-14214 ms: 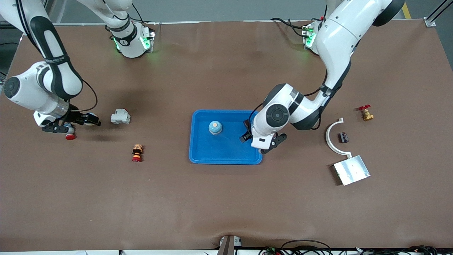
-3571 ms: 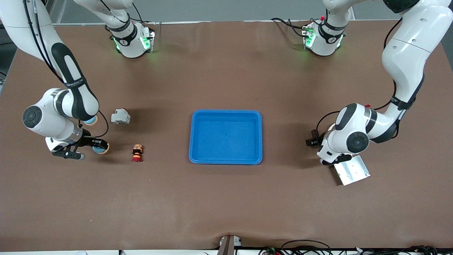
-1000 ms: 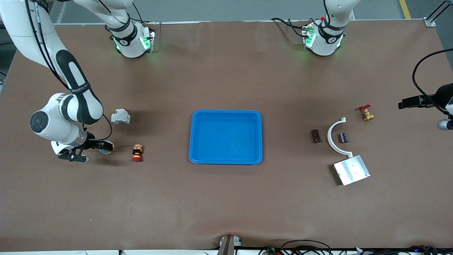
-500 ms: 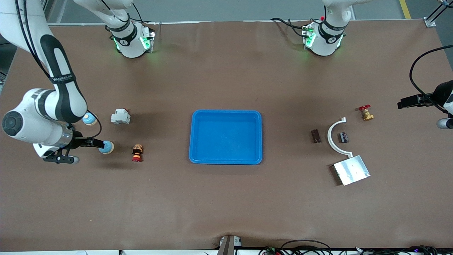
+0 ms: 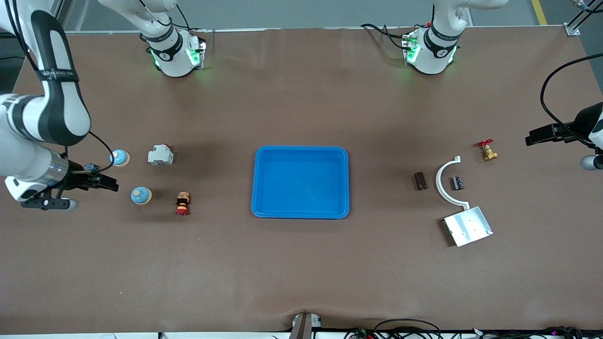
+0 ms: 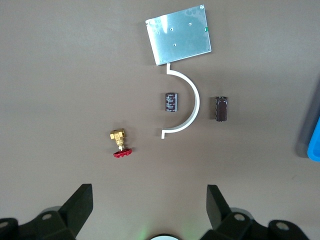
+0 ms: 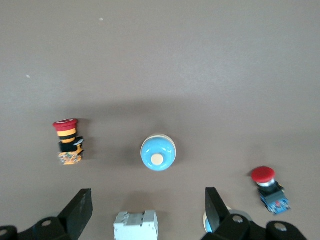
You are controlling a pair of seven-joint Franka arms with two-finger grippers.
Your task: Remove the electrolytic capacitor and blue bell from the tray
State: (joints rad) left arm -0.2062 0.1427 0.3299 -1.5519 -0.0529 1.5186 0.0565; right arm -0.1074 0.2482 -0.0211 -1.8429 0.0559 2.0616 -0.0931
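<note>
The bell (image 5: 141, 195), a blue dome on a cream base, stands on the table between the right gripper and a red-and-yellow stop button (image 5: 183, 203). In the right wrist view the bell (image 7: 157, 153) stands apart from the open, empty right gripper (image 7: 148, 200). That right gripper (image 5: 49, 202) hangs over the right arm's end of the table. The capacitor (image 5: 419, 181), a dark brown cylinder, lies on the table beside a white arc bracket (image 5: 445, 183). The left gripper (image 6: 148, 200) is open and empty, high above the table, well to one side of the capacitor (image 6: 222, 109). It shows at the view's edge (image 5: 594, 162).
An empty blue tray (image 5: 301, 151) sits mid-table. A second bell (image 5: 120, 158), a white breaker (image 5: 160, 155) and a red push button (image 7: 270, 187) lie near the right gripper. A second dark capacitor (image 5: 457, 182), a brass valve (image 5: 487, 150) and a metal plate (image 5: 468, 226) lie at the left arm's end.
The right gripper has drawn back from the bell toward the right arm's end of the table and risen; the bell stays standing on the table. The left arm has risen and drawn back from the tray toward its own end of the table.
</note>
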